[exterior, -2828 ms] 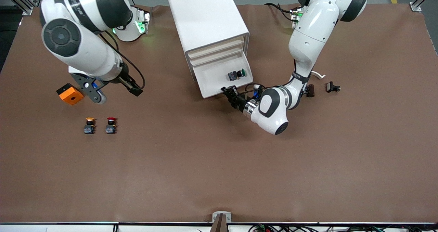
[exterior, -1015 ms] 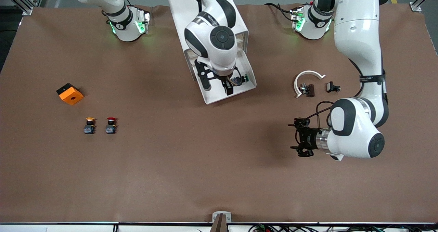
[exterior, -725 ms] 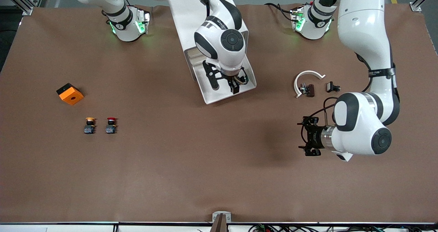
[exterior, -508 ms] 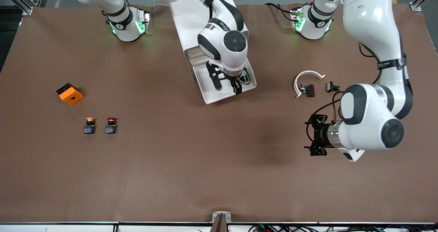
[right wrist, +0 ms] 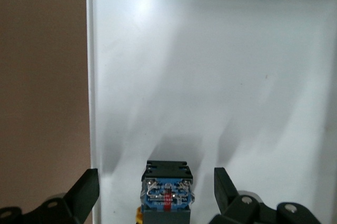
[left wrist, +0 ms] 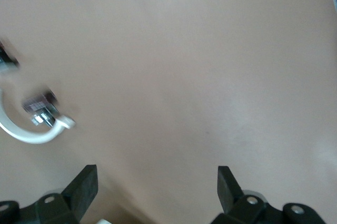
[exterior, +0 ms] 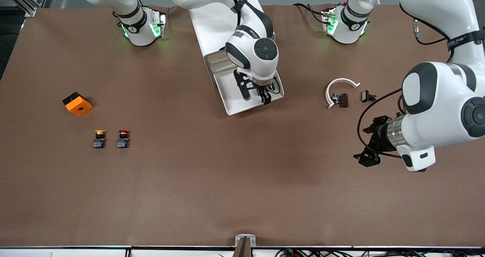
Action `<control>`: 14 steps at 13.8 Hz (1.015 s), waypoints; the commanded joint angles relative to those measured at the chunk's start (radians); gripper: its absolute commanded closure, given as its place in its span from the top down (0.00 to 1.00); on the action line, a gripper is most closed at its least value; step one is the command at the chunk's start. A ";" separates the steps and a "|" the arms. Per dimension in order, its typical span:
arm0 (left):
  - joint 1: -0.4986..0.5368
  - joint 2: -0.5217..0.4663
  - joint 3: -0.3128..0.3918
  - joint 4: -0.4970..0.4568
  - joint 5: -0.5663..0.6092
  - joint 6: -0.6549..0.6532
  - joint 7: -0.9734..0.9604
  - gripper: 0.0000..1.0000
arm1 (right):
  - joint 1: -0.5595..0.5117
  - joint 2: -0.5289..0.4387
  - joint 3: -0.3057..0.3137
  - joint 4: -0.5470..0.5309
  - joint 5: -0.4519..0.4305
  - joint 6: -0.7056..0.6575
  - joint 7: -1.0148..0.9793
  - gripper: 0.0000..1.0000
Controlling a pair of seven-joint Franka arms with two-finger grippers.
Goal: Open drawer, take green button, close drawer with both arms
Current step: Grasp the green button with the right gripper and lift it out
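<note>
The bottom drawer (exterior: pixel 230 97) of the white cabinet (exterior: pixel 219 18) stands pulled out. My right gripper (exterior: pixel 264 96) is down inside it, open. In the right wrist view the button's grey and blue base (right wrist: pixel 166 192) lies on the white tray (right wrist: pixel 210 76) between the spread fingers of my right gripper (right wrist: pixel 156 175), which do not touch it. In the front view only a sliver of the button's green cap (exterior: pixel 273 87) shows beside the gripper. My left gripper (exterior: pixel 366 152) is open and empty over bare table at the left arm's end; it also shows in the left wrist view (left wrist: pixel 155 175).
A white curved piece (exterior: pixel 341 85) and two small dark parts (exterior: pixel 343 99) (exterior: pixel 368 96) lie near the left arm. An orange block (exterior: pixel 77 104), a yellow-capped button (exterior: pixel 99 139) and a red-capped button (exterior: pixel 122 139) sit toward the right arm's end.
My left gripper left the drawer's front edge and drew away toward the left arm's end. My right arm swung over from the orange block and lowered its open gripper round the button.
</note>
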 commanded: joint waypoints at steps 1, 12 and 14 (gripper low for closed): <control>-0.022 -0.067 -0.011 -0.026 0.070 -0.031 0.154 1.00 | 0.019 0.017 -0.007 0.024 0.015 0.010 0.006 0.78; -0.105 -0.153 -0.019 -0.025 0.191 -0.082 0.201 1.00 | 0.030 0.019 -0.007 0.033 0.013 0.025 0.005 0.00; -0.096 -0.160 -0.015 -0.023 0.191 -0.079 0.292 1.00 | 0.019 0.016 -0.008 0.070 0.013 0.016 -0.007 0.00</control>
